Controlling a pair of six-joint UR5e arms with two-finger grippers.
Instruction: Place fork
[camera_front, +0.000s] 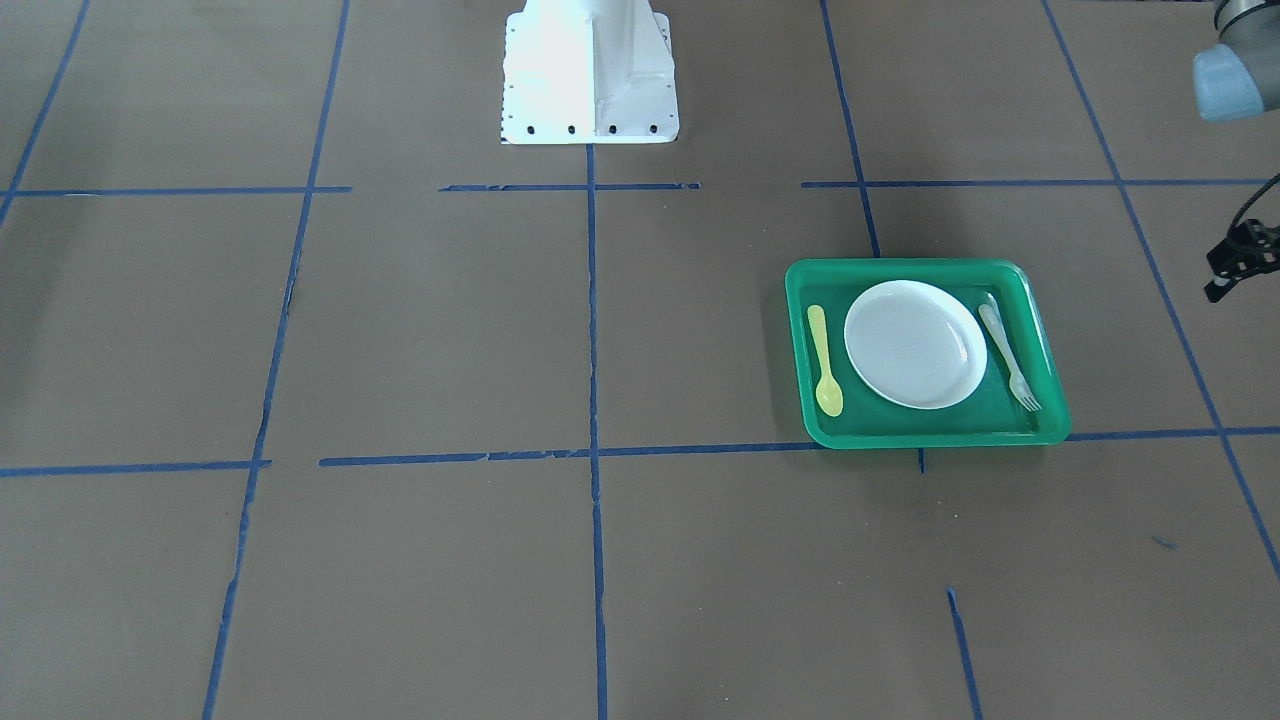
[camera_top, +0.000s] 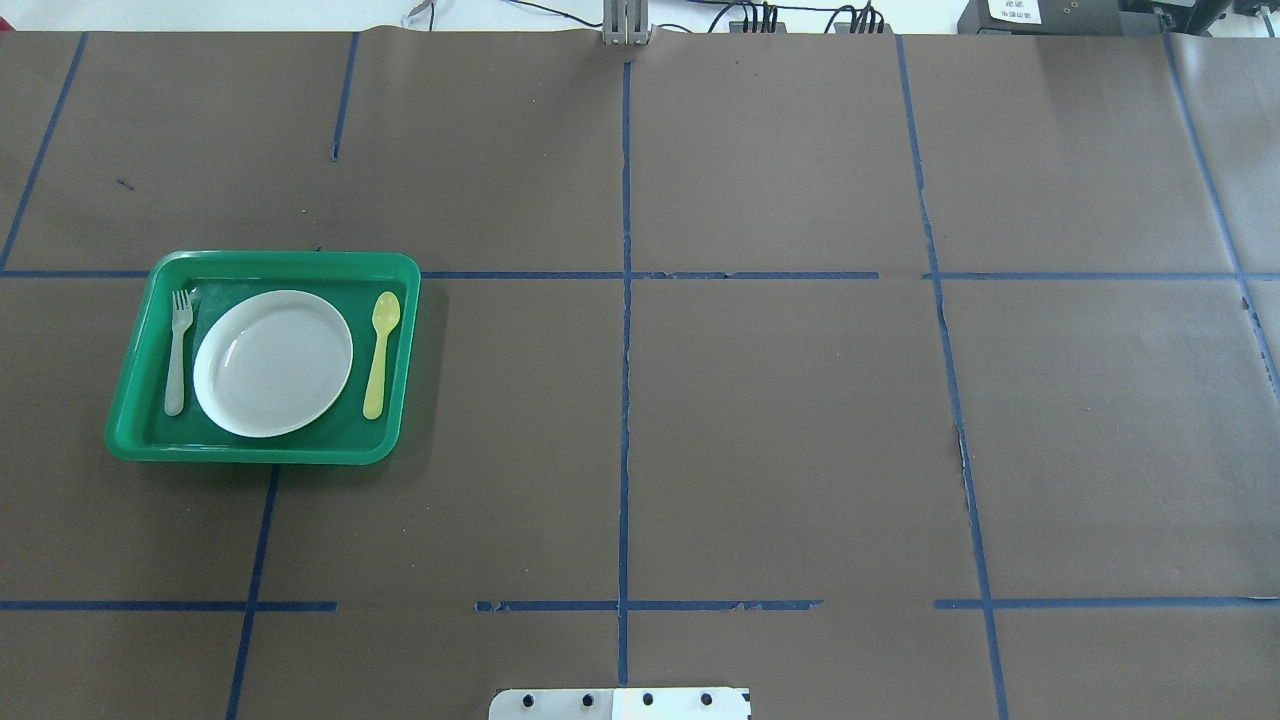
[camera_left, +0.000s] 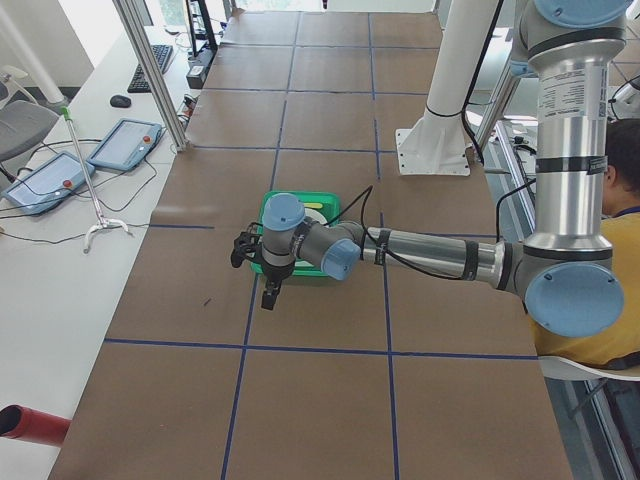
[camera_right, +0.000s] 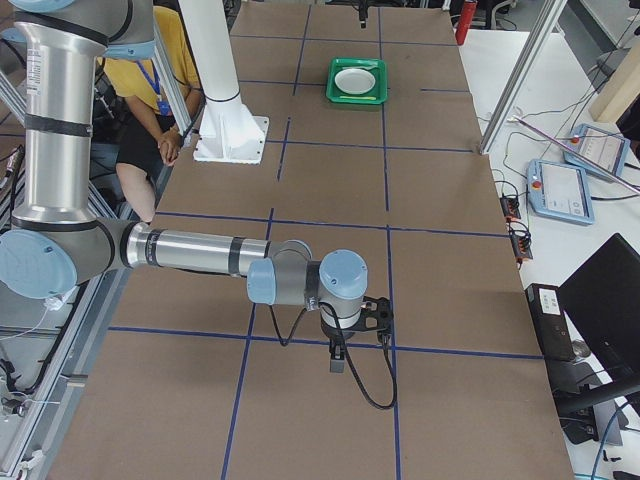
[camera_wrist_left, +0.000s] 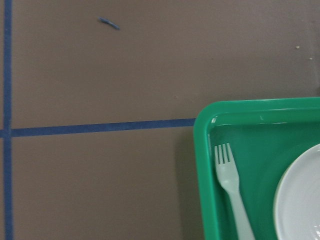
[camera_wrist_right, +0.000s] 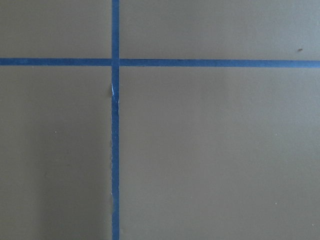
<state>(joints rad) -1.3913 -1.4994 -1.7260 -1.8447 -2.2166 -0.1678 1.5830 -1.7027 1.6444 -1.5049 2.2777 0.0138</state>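
The pale translucent fork (camera_top: 178, 350) lies flat in the green tray (camera_top: 250, 455), left of the white plate (camera_top: 272, 362). It also shows in the front view (camera_front: 1008, 355) and in the left wrist view (camera_wrist_left: 231, 185). The yellow spoon (camera_top: 380, 352) lies on the plate's other side. My left gripper (camera_left: 268, 285) hangs above the table just outside the tray's fork end. A black part of it shows at the front view's edge (camera_front: 1240, 258), and I cannot tell if it is open. My right gripper (camera_right: 338, 358) hangs far from the tray, and I cannot tell its state.
The robot's white base (camera_front: 590, 80) stands at the table's middle edge. Blue tape lines (camera_top: 625, 400) divide the brown table. An operator in yellow (camera_right: 150, 90) sits beside the base. The right wrist view shows only bare table with tape (camera_wrist_right: 115, 150).
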